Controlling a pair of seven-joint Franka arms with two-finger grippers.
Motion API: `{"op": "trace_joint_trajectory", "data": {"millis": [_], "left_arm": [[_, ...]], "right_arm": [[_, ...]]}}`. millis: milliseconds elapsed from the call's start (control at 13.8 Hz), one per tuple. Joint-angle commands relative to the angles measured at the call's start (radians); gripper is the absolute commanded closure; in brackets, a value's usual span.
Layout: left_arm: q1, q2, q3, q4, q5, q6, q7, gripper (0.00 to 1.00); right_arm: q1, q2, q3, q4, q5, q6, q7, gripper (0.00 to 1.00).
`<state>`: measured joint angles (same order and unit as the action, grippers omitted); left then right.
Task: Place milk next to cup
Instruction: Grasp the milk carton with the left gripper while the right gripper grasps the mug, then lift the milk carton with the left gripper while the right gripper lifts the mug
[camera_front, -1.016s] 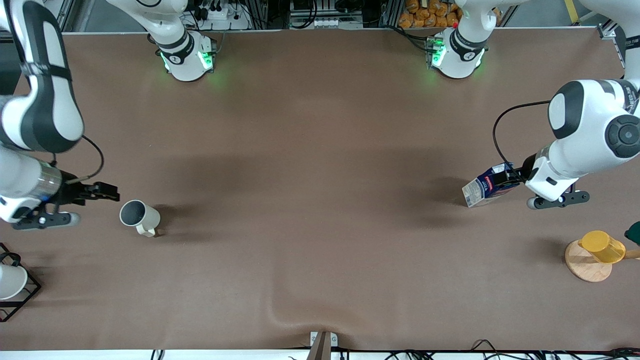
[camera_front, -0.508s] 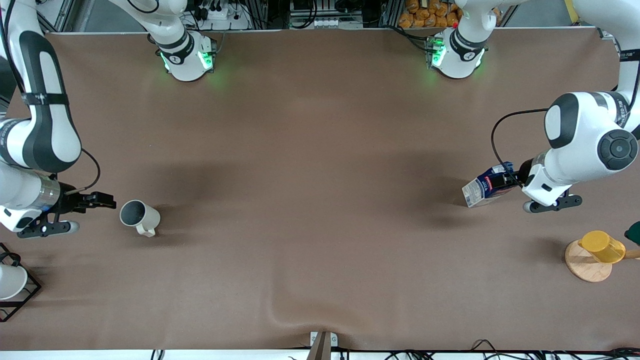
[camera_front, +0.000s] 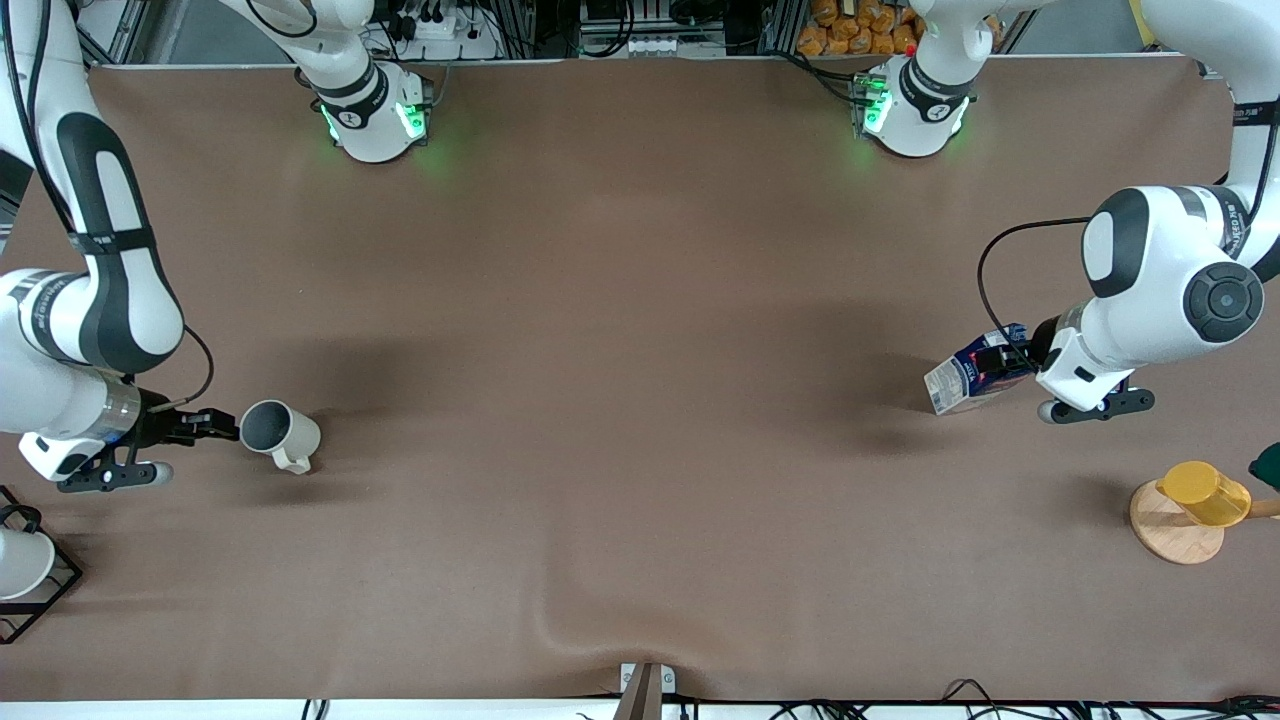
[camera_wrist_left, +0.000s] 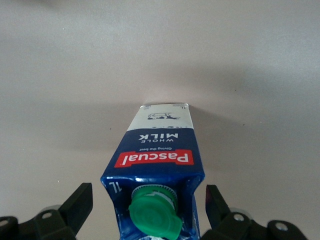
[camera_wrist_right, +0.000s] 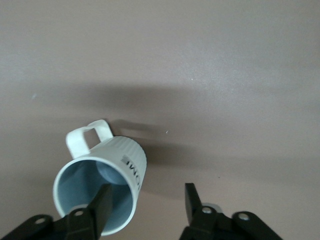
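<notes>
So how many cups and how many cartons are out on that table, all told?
Cups: 3, the beige cup, a yellow cup on a wooden disc, a white cup in a black rack.
Cartons: 1, the milk.
Total: 4.

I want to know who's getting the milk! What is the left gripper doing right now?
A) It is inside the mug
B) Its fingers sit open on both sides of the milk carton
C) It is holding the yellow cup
B: in the left wrist view the left gripper has a finger on each side of the milk, with gaps showing.
</notes>
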<state>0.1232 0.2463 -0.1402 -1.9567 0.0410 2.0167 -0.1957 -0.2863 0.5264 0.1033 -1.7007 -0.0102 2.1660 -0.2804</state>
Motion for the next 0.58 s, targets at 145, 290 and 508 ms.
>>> {"op": "trace_joint_trajectory", "data": {"millis": [145, 290, 508], "left_arm": [[0.001, -0.001, -0.002, -0.004, -0.006, -0.016, -0.007, 0.4], [-0.002, -0.001, -0.004, 0.004, -0.006, -0.018, -0.007, 0.6], [-0.005, -0.007, -0.009, 0.021, -0.006, -0.03, -0.004, 0.61]], "right_arm": [[-0.011, 0.015, 0.022, -0.04, 0.019, 0.017, -0.014, 0.36], [-0.011, 0.017, 0.024, -0.045, 0.019, 0.026, -0.017, 0.39], [-0.005, 0.015, 0.024, -0.048, 0.019, 0.028, -0.019, 0.49]]}}
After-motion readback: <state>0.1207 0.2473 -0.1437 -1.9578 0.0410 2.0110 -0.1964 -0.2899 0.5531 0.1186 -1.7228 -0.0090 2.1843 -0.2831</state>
